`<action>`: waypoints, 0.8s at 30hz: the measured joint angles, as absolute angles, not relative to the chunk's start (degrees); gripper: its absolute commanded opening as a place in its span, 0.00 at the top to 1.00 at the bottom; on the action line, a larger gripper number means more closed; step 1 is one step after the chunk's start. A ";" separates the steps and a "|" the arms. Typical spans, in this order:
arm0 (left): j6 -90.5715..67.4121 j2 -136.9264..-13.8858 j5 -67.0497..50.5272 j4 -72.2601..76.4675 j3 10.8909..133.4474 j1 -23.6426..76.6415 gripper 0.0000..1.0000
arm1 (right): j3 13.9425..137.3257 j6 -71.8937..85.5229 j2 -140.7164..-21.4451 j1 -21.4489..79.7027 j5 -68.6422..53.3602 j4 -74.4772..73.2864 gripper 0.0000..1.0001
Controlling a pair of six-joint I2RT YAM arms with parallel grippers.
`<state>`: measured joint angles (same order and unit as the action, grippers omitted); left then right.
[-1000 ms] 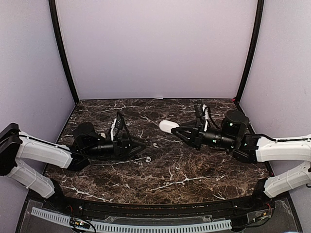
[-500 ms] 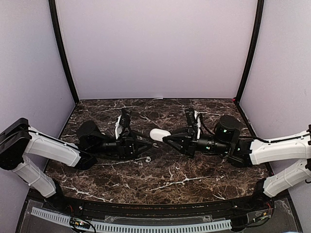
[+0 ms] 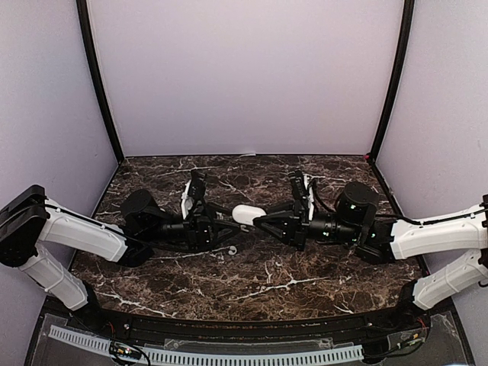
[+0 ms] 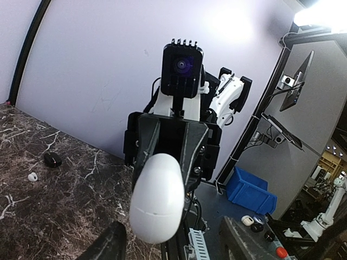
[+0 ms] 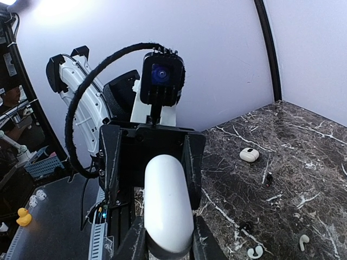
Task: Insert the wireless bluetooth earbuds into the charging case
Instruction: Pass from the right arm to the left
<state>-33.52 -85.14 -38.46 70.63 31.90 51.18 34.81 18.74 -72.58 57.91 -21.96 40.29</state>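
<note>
The charging case (image 3: 248, 214), a smooth white oval that looks closed, sits near the middle of the dark marble counter (image 3: 305, 282), gripped by the right arm only. The right end effector (image 3: 258, 219) reaches in from 3 o'clock and is clamped on the case. In the right wrist view its two fingers press the near end of the case from both sides. The left end effector (image 3: 227, 225) comes in from 9 o'clock and meets the case's other end, so the two arms point at each other along one line. Its jaws stand partly apart. In the left wrist view its fingers (image 4: 108, 244) sit low at either side with the case tip between them, and a gap shows on each side. From above it is not clear whether the case rests on the counter or is held just off it.

The earbuds (image 5: 255, 252) are out of the case and lie loose on the counter. In the right wrist view two of them sit close together at about 4 o'clock from the case. From above, one shows as a white speck at roughly 7 o'clock of the case, near the left end effector. A small white rounded piece (image 5: 249, 155) lies farther back on the marble, and what it is cannot be told.
</note>
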 measured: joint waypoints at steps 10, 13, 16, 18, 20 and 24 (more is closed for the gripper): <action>-33.39 -85.14 -37.17 71.92 31.88 51.18 0.48 | 34.83 19.03 -73.54 58.26 -23.35 40.32 0.90; -33.34 -85.14 -37.01 72.25 31.88 51.18 0.52 | 34.85 19.11 -73.82 58.30 -23.40 40.32 0.90; -33.19 -85.14 -36.95 72.38 31.88 51.18 0.58 | 34.92 19.14 -74.04 58.30 -23.42 40.29 0.90; -33.19 -85.14 -36.86 72.40 31.86 51.18 0.62 | 34.92 19.14 -74.06 58.33 -23.55 40.32 0.89; -33.12 -85.14 -36.77 72.40 31.83 51.18 0.64 | 34.94 19.14 -74.04 58.37 -23.59 40.32 0.89; -33.08 -85.14 -36.77 72.44 31.81 51.18 0.67 | 34.96 19.16 -74.04 58.41 -23.81 40.32 0.89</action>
<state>-33.08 -85.14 -36.77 72.44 31.81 51.18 34.96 19.16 -74.04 58.41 -23.81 40.32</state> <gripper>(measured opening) 0.349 0.215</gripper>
